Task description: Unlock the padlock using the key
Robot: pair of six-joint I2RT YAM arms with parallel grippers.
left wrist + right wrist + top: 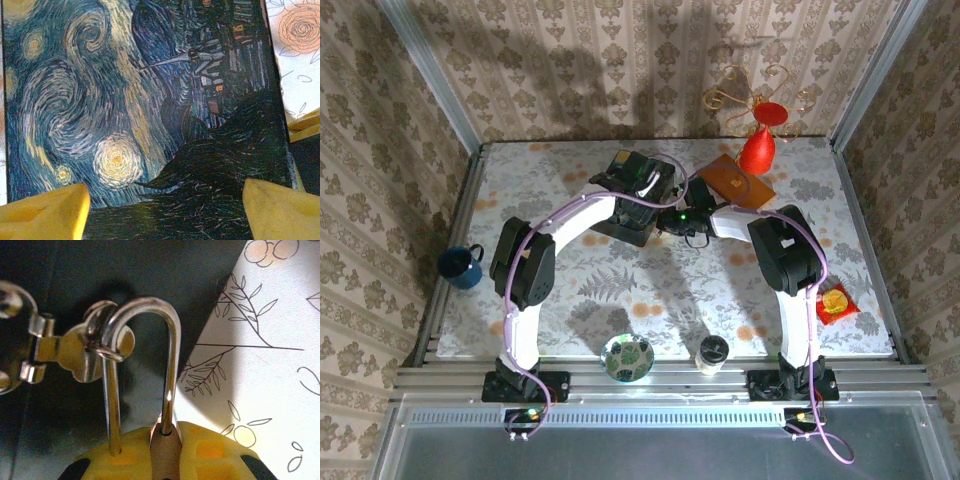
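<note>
The right gripper (pixel 165 437) is clamped narrow on the brass body of the padlock (pixel 170 370), low in the middle of its wrist view. The silvery shackle is threaded through the ring of a hasp (pixel 75 352) on the dark side of the painted box (pixel 632 190).

The left gripper (pixel 162 215) hangs over the box's swirly lid with its yellow fingers (pixel 45 210) spread wide at the lower corners. I can't tell if they touch it.

From above, both arms crowd in on the box at upper centre. Just to its right lie an orange card (pixel 735 180) and a red vase (pixel 758 148).

The middle of the table (pixel 620 290) lies open. A blue mug (pixel 460 266) hangs off the left edge, a snack packet (pixel 835 303) sits far right, and a bowl (pixel 627 357) and cup (pixel 712 352) line the bottom rail.
</note>
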